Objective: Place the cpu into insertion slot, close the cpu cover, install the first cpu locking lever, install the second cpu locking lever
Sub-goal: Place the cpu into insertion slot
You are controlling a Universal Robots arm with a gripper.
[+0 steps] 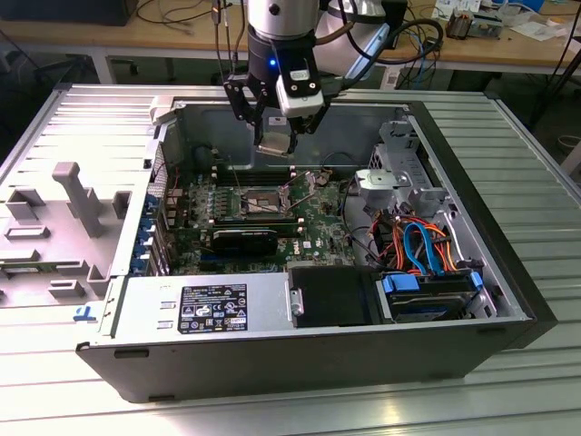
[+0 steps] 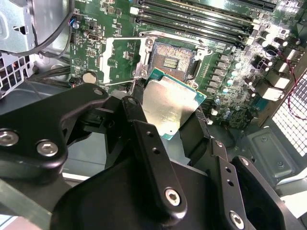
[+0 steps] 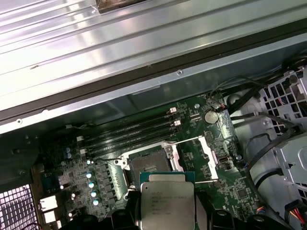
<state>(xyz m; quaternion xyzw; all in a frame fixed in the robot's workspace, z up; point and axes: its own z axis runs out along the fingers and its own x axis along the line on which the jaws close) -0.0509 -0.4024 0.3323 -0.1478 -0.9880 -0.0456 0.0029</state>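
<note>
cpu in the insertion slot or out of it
Out. The tool grips the cpu above the board, and the insertion slot sits bare, its cpu cover swung open.

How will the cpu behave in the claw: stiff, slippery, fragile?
Probably stiff: the cpu is a flat plate with a metal top, held in the claw without visible sag. Likely light for its size, being so thin. The smooth shiny top and thin edges may let it slip or twist. Its underside is hidden, so treat it as fragile.
</note>
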